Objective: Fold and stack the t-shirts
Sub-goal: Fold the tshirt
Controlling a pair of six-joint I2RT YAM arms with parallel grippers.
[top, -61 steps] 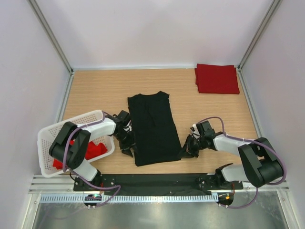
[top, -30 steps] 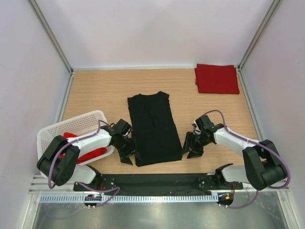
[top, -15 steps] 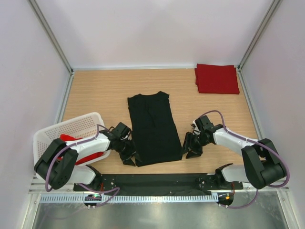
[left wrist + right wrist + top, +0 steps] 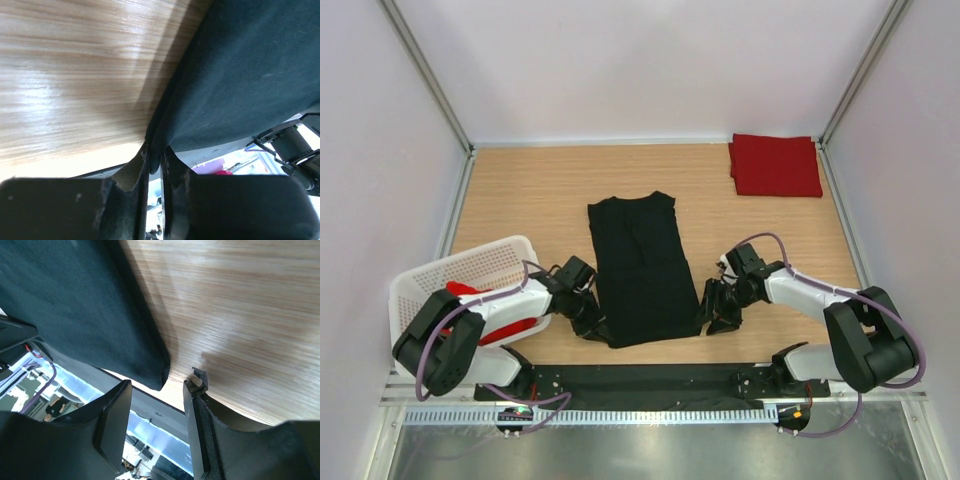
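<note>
**Matt cloth on sheeny wood**

The plain black cloth t-shirt (image 4: 642,270) is matt and soft. The folded bright red cloth t-shirt (image 4: 775,165) is matt too. The pale wooden tabletop (image 4: 530,190) shows straight grain under a smooth finish with a light sheen. The white plastic lattice basket (image 4: 480,265) looks smooth. The left pincer (image 4: 156,155) and right pincer (image 4: 160,382) have dull black, slightly grainy plastic fingers; one right pad is cross-hatched.

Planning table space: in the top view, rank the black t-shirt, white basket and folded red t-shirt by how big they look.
1. black t-shirt and white basket: about alike, and I can't rank them because the left arm partly hides the basket.
2. folded red t-shirt: clearly smallest.
</note>
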